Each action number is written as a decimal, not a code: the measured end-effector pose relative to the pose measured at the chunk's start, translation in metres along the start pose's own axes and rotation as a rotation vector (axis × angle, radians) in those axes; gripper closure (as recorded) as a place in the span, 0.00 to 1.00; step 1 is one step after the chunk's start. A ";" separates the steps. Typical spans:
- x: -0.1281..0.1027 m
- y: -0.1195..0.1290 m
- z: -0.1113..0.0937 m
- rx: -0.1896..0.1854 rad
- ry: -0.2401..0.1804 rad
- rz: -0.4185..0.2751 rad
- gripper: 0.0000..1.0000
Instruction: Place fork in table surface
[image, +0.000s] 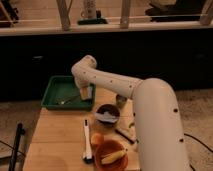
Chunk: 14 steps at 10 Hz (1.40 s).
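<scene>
The fork (68, 100) is a slim pale piece lying in the green tray (56, 85), toward its front. The tray sits at the far left corner of the light tan wooden table surface (55, 135). My gripper (85, 93) hangs from the white arm at the tray's right side, just right of the fork and low over the tray. Whether it touches the fork does not show.
A dark bowl (106, 114) stands mid-table. A long white-handled utensil (86, 140) lies in front of it. An orange bowl (111, 152) holding a banana and an orange fruit (96, 139) are at the front. My bulky white arm (155, 125) covers the table's right side.
</scene>
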<state>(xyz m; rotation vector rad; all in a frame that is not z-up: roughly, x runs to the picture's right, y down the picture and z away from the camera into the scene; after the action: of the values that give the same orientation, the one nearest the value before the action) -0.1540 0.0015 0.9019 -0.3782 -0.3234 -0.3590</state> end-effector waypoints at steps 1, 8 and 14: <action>-0.006 -0.005 0.004 -0.019 -0.006 -0.012 0.20; -0.057 -0.024 0.052 -0.162 -0.020 -0.109 0.20; -0.071 -0.003 0.098 -0.283 -0.062 -0.089 0.20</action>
<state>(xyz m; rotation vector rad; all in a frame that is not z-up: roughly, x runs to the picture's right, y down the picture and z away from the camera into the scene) -0.2416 0.0593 0.9627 -0.6552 -0.3517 -0.4833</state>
